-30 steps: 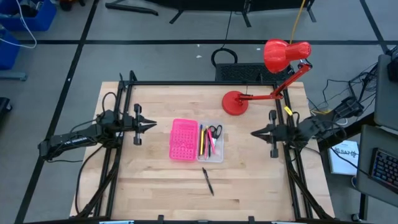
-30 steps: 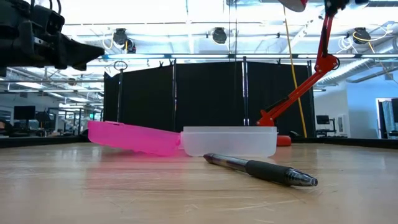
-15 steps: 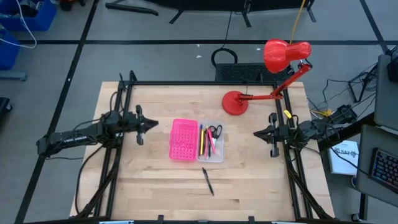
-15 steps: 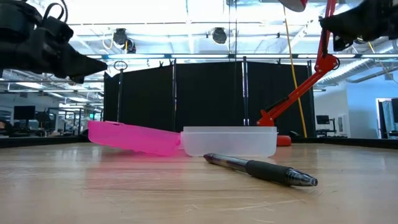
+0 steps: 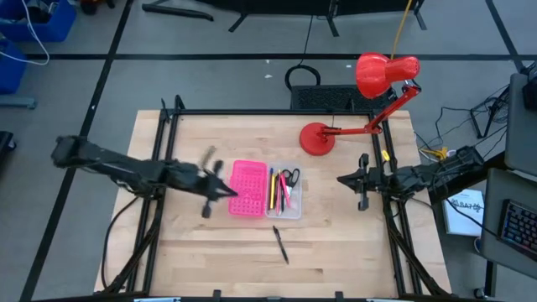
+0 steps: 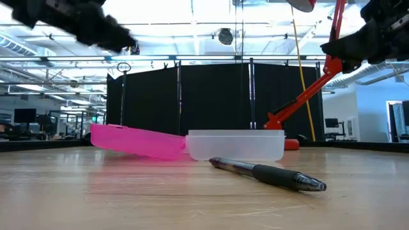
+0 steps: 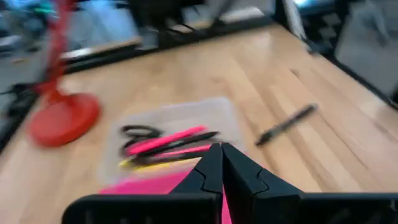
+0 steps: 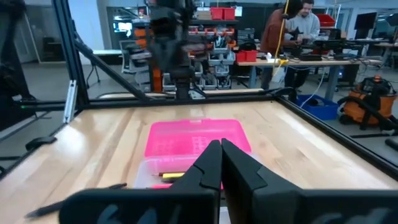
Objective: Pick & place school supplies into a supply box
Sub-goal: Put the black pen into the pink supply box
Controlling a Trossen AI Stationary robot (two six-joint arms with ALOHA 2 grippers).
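Observation:
The supply box lies open mid-table: its pink half point(image 5: 248, 188) and its clear tray point(image 5: 284, 193), which holds black-handled scissors point(image 7: 140, 131) and pink, black and yellow pens point(image 7: 171, 146). One black pen point(image 5: 280, 245) lies flat on the table nearer the near edge; the low view shows it too point(image 6: 268, 173). My left gripper point(image 5: 230, 192) is shut and hangs in the air above the pink half's left edge. My right gripper point(image 5: 340, 179) is shut and waits in the air to the right of the tray.
A red desk lamp stands with its base point(image 5: 317, 138) on the table behind the tray, and its head point(image 5: 384, 74) reaches past the far edge. A black frame point(image 5: 268, 112) runs around the table. Bare wood surrounds the loose pen.
My left arm has swung out from the table's left side toward the box, and its shut gripper now hangs over the pink half's left edge. My right gripper has come down a little. The box and the pens have not moved.

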